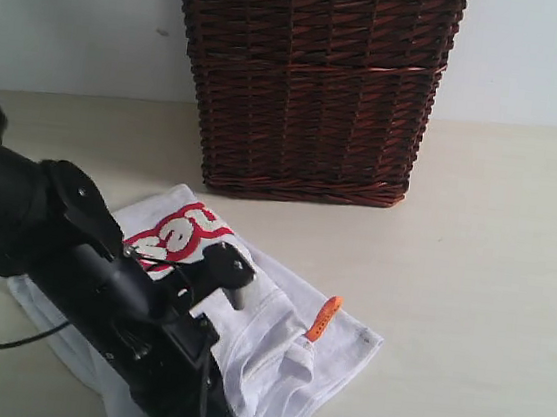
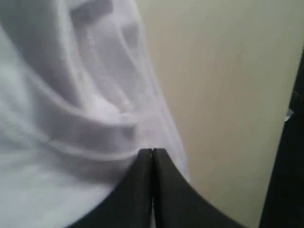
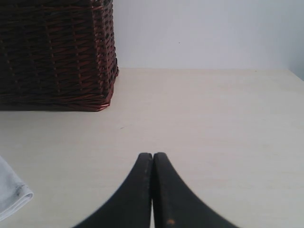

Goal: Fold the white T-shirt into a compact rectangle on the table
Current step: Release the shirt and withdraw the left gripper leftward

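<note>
The white T-shirt [image 1: 344, 342] lies crumpled on the table [image 1: 496, 243] in front of the basket. Its red band of white letters [image 1: 180, 233] faces up, and the orange neck tag [image 1: 323, 317] sticks up near the right edge. My left gripper [image 1: 236, 286] reaches over the middle of the shirt. In the left wrist view its jaws [image 2: 152, 151] are pressed together on nothing, beside a bunched fold of the white T-shirt [image 2: 71, 142]. My right gripper [image 3: 152, 155] is shut on nothing above bare table [image 3: 213, 109]. A corner of the shirt [image 3: 9, 192] shows at that view's edge.
A tall dark brown wicker basket [image 1: 313, 82] stands at the back of the table, just behind the shirt; it also appears in the right wrist view [image 3: 52, 52]. The left arm covers the shirt's near-left part. A pale wall runs behind the table.
</note>
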Tool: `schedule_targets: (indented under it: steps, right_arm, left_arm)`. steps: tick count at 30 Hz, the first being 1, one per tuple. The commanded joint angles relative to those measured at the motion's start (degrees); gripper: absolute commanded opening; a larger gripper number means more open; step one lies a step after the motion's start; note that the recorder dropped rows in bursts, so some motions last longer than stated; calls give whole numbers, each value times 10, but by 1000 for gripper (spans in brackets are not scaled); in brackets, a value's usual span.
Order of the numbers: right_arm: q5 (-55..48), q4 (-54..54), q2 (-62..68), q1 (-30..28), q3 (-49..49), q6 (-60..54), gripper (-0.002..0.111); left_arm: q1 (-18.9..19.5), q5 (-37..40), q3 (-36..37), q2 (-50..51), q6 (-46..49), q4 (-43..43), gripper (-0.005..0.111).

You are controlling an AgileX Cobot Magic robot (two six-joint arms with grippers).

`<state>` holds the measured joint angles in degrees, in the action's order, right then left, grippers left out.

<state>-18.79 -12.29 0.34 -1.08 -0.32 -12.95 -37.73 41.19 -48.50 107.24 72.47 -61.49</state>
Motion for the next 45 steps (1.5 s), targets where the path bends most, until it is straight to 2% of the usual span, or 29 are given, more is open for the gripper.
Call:
schedule_targets:
  steps: [1,3,6,8,9,10,11,12,16,18,19,23,26,28,30,33,35,37,41,43,45]
  right_arm:
    - [5,2,-3,-2,3,-3,0]
    - [5,2,-3,-2,3,-3,0]
    - [5,2,-3,-2,3,-3,0]
    - [5,2,-3,-2,3,-3,0]
    - [5,2,-3,-2,3,-3,0]
    - [5,2,-3,-2,3,-3,0]
    - [5,2,-3,-2,3,-3,0]
    - [5,2,-3,-2,3,-3,0]
    - [5,2,-3,-2,3,-3,0]
    - [5,2,-3,-2,3,-3,0]
    - [5,2,-3,-2,3,-3,0]
    - [5,2,-3,-2,3,-3,0]
    - [5,2,-3,-2,3,-3,0]
    - [5,2,-3,-2,3,-3,0]
    - [5,2,-3,-2,3,-3,0]
    - [5,2,-3,-2,3,-3,0]
    - [5,2,-3,-2,3,-3,0]
    - [5,2,-3,-2,3,-3,0]
    - [5,2,-3,-2,3,-3,0]
    - [5,2,-3,-2,3,-3,0]
    - [5,2,-3,-2,3,-3,0]
  left_arm:
    - [-25,4,-15,9,43,-71,0]
    - [-17,2,-38,-13,34,-71,0]
    - [15,-7,-84,-60,27,-54,0]
    - [45,-34,-108,-86,17,1,0]
    - [75,-60,-108,-96,6,78,0]
    - [93,-72,-101,-96,4,111,0]
    - [131,-99,-80,-83,15,128,0]
    - [149,-117,-70,-75,27,125,0]
    - [200,-155,-55,-39,108,106,0]
    - [221,-175,-55,-5,189,98,0]
    - [224,-175,-55,6,200,98,0]
    - [225,-60,-35,33,203,178,0]
    - [225,-24,27,16,186,202,0]
    - [224,-6,55,-13,199,189,0]
    - [224,6,59,-42,219,130,0]
    - [224,-9,53,-74,284,-43,0]
    - [225,-54,45,-88,282,-95,0]
    - [236,-99,45,-103,281,-84,0]
    - [275,-92,64,-152,303,-13,0]
    - [294,-106,84,-198,330,-20,0]
    - [307,-160,99,-250,324,-49,0]
